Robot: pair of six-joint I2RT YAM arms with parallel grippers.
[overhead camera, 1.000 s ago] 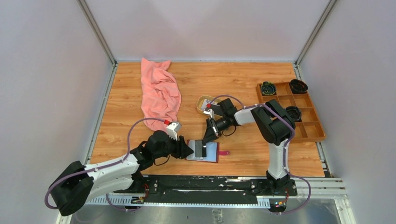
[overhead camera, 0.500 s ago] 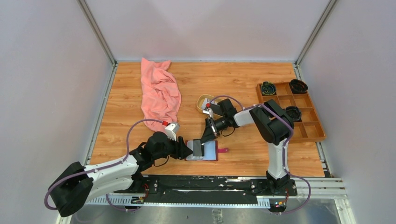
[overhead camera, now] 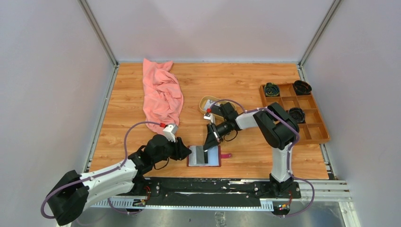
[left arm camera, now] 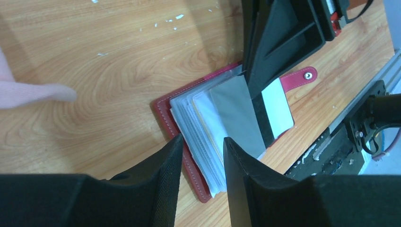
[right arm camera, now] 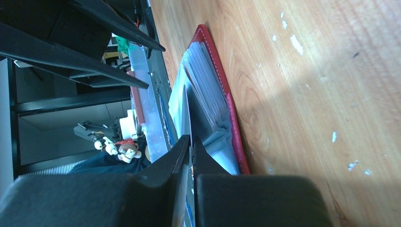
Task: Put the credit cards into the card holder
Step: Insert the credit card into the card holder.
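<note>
Red leather-like card holder (overhead camera: 204,156) lies open on the wooden table (overhead camera: 265,156) near its front edge, between your two arms. Your right gripper (overhead camera: 208,142) is clenched on a grey card (left arm camera: 236,113) with a black stripe, whose lower end meets the clear sleeves (left arm camera: 198,127). Your left gripper (overhead camera: 186,152) sits at the holder's left edge, fingers (left arm camera: 156,179) spread apart.

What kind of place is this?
Probably a robot test cell in a lab: a wood-grain tabletop boxed in by plain pale walls, with two black-and-white robot arms bolted to a black rail at its near edge.
</note>
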